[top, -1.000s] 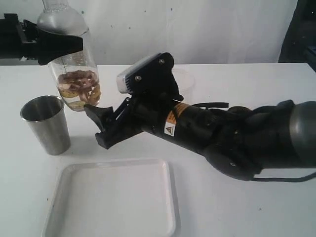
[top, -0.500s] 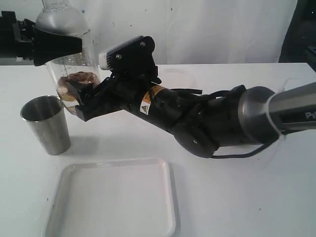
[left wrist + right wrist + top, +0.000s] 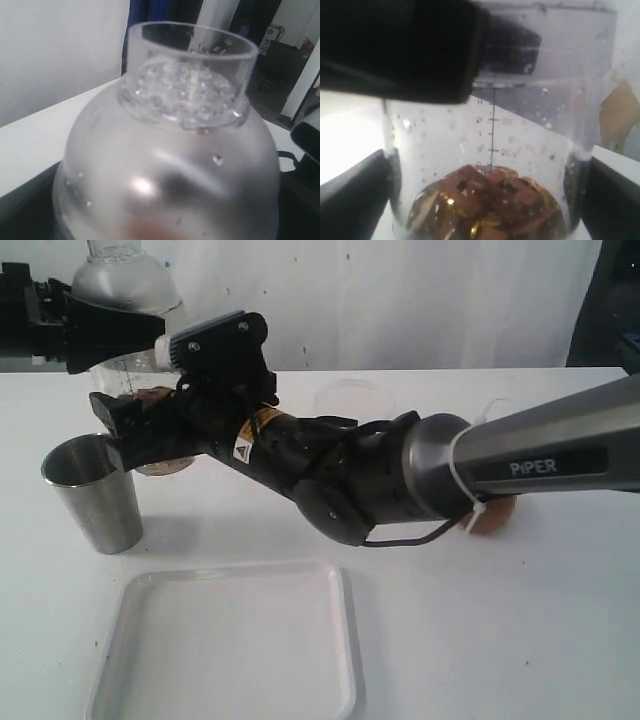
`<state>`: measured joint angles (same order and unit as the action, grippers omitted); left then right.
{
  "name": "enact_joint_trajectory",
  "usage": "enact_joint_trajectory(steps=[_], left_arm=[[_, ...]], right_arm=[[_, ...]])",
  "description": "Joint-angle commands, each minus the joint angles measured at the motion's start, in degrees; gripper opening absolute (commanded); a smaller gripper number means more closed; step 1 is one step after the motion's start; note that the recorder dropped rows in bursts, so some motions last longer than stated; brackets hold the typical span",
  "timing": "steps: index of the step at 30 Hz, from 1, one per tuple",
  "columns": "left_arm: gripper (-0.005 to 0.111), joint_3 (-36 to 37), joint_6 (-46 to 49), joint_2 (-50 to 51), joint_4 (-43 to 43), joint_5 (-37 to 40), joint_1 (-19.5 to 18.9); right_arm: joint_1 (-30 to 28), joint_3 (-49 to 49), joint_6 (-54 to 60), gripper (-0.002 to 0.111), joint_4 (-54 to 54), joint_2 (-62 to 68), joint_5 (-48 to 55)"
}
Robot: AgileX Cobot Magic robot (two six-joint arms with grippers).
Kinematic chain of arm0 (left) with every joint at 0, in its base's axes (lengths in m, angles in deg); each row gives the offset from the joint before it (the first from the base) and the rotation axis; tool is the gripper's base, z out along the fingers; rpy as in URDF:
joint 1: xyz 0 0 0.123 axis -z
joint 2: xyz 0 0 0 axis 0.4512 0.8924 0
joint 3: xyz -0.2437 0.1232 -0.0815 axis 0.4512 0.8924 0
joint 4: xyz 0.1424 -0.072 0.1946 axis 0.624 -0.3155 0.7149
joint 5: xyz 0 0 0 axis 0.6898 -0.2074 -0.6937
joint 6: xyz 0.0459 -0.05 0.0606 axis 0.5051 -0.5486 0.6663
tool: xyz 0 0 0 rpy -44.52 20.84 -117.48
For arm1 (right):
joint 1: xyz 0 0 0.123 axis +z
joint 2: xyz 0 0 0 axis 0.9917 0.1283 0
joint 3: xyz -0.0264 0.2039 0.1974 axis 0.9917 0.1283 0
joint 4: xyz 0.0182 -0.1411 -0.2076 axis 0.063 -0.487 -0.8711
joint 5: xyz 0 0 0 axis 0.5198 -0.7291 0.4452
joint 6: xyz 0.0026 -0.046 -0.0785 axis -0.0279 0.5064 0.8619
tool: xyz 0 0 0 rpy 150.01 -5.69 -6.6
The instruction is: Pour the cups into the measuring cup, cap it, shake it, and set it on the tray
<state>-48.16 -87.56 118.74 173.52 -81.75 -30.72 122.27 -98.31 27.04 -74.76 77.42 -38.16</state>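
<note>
The clear measuring cup (image 3: 130,368) hangs above the table at the far left, topped by a frosted domed cap (image 3: 125,280), with my left gripper (image 3: 110,330) shut on its upper part. The cap (image 3: 175,150) fills the left wrist view. My right gripper (image 3: 120,432) has reached across and stands open, one finger on each side of the cup's lower part (image 3: 490,140). Reddish-brown pieces (image 3: 490,205) lie in amber liquid at its bottom. The steel tumbler (image 3: 92,490) stands just below. The wooden cup (image 3: 497,515) peeks out behind the right arm. The white tray (image 3: 230,640) lies in front.
A cloudy frosted container (image 3: 352,400) stands at the back behind the right arm. The right arm (image 3: 400,475) stretches well above the middle of the table. The table's far edge meets a white wall.
My right gripper has moved left and up from beside the measuring cup until its fingers straddle the cup's lower part. The left gripper and the cup have stayed in place.
</note>
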Motion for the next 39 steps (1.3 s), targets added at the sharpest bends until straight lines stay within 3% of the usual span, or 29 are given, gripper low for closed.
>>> enact_joint_trajectory(steps=[1, 2, 4, 8, 11, 15, 17, 20, 22, 27, 29, 31, 32, 35, 37, 39], left_arm=[[0.000, -0.40, -0.33, -1.28, -3.37, -2.37, 0.05], [0.000, -0.40, -0.33, -1.28, -3.37, -2.47, 0.05], [0.000, -0.40, -0.33, -1.28, -3.37, -2.58, 0.05], [0.003, -0.40, -0.33, -1.28, -2.94, -2.69, 0.05], [0.023, -0.40, -0.33, -1.28, -1.25, -2.24, 0.05], [0.072, -0.40, -0.33, -1.38, -0.63, -1.08, 0.05], [0.090, -0.40, -0.63, -1.76, -1.26, -0.78, 0.05], [0.104, -0.40, -1.08, -2.96, -1.59, 1.09, -0.06], [0.105, -0.40, -1.08, -4.16, -0.43, 2.72, -0.06], [0.103, -0.40, -8.77, -8.94, 6.78, 10.23, -1.90], [0.082, -0.30, -13.12, -10.77, 9.18, 12.45, -3.77], [0.021, 0.38, -15.07, -12.44, 9.18, 11.93, -6.36], [0.002, 1.74, -14.53, -13.25, 9.18, 12.36, -7.03], [0.000, 11.18, -11.39, -17.96, 2.32, 24.92, -7.45], [0.000, 19.38, -2.65, -23.43, -13.78, 33.27, -7.45], [0.000, 25.31, 4.91, -28.11, -27.46, 37.92, -7.34]], right_arm=[[0.30, -1.90, -0.49, 0.082, -0.31, 0.99, 2.90], [0.30, -2.09, -0.49, 0.078, -0.31, 0.99, 3.40], [0.30, -2.06, -0.49, 0.058, -0.31, 0.99, 3.51], [0.30, -2.06, -0.49, 0.000, -0.40, 0.60, 4.55], [0.30, -1.95, -0.49, 0.000, -0.54, 0.09, 5.30], [0.30, -1.95, -0.39, 0.000, -0.54, -0.54, 7.17], [0.30, -1.95, -0.39, 0.000, -0.54, -0.76, 8.02], [0.30, -1.95, -0.39, 0.000, -0.54, -0.76, 9.12], [0.30, -1.85, -0.39, 0.000, -0.54, -0.76, 9.26], [-1.11, -1.71, -0.39, 0.000, -0.58, -3.05, 11.45], [-3.11, 0.20, -0.27, 0.000, -0.58, -7.32, 11.74], [-5.64, 3.89, -0.10, 0.000, -0.58, -14.66, 10.58], [-6.23, 5.38, 0.61, 0.000, -0.58, -16.49, 10.28], [-6.89, 9.94, -3.02, 0.000, -1.84, -18.27, 9.85], [-6.37, 10.86, -0.29, 0.000, -8.97, -18.61, 13.68], [-7.10, 10.86, 3.61, 0.000, -1.73, -20.08, 18.37]])
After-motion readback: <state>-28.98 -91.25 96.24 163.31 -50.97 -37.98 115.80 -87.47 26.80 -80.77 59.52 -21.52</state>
